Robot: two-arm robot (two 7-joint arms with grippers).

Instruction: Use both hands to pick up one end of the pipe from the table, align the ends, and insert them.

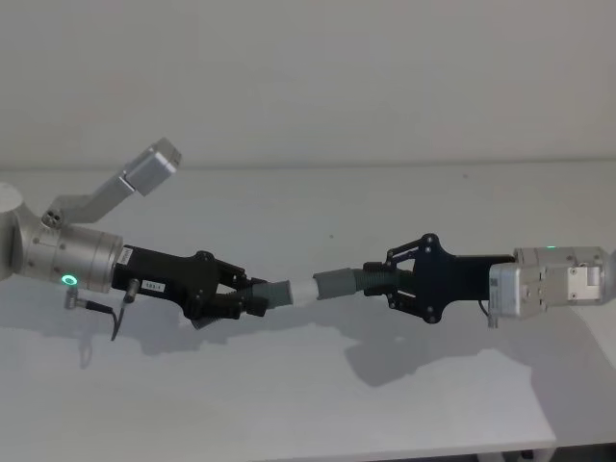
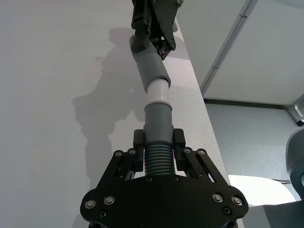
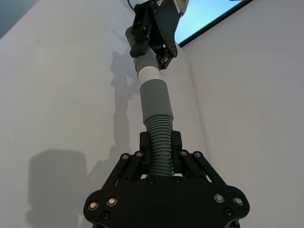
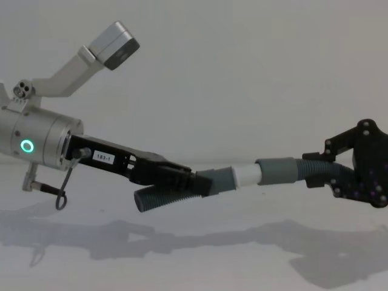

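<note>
Both pipe pieces are held in the air above the white table [image 1: 289,404], in one line. My left gripper [image 1: 248,296] [image 4: 189,182] is shut on the ribbed part of the left piece [image 4: 163,197], whose grey cuff [image 1: 276,294] and white tip [image 1: 301,289] point right. My right gripper [image 1: 393,281] [image 4: 318,173] is shut on the ribbed part of the right piece, and its grey socket [image 1: 335,285] [image 4: 276,170] points left. The white tip [image 2: 157,94] [image 3: 148,72] meets the socket's mouth [image 2: 151,69]; a band of white shows between cuff and socket.
The left arm's silver wrist-camera bracket [image 1: 144,173] rises behind it. The arms' shadows fall on the table beneath them. The table's front edge [image 1: 385,452] runs close below, and a pale wall stands behind.
</note>
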